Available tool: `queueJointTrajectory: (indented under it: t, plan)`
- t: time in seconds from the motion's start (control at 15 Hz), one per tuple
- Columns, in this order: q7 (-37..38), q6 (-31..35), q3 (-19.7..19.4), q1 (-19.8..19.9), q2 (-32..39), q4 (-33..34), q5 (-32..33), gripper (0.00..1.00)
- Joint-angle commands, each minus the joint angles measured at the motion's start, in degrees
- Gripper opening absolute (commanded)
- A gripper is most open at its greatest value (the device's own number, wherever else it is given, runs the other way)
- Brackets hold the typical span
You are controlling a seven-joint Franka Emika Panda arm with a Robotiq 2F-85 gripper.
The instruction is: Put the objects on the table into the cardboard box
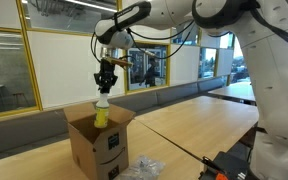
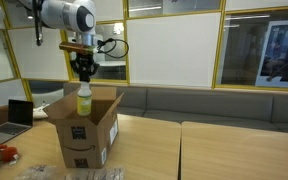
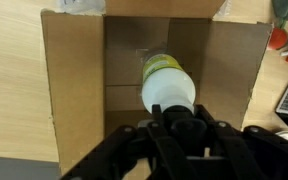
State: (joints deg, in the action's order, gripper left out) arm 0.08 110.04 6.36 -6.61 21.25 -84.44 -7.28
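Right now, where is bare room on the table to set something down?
The light wooden table is bare beyond the brown cardboard box, on the side away from the grey laptop. Crowded: crumpled clear plastic at the box's foot, and the box's mouth, where the end effector holds the yellow, white-capped bottle.

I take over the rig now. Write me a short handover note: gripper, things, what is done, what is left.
Gripper: shut on the bottle at its cap, above the open box.
Bottle: upright, lower end between the box flaps, not released.
Done: bottle lifted and brought to the box.
Left: lower it and let go; then likely the crumpled plastic on the table beside the box.
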Motion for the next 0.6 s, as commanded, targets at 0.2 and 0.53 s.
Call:
queueJointTrajectory:
  t: [0.2, 0.53]
  plan:
    - [-3.75, 1.48, 0.79, 1.25, 1.83, -5.24, -3.06, 0.20]
    - [-5.32, 7.42, 2.02, 0.82, 3.82, -12.95, -4.71, 0.20]
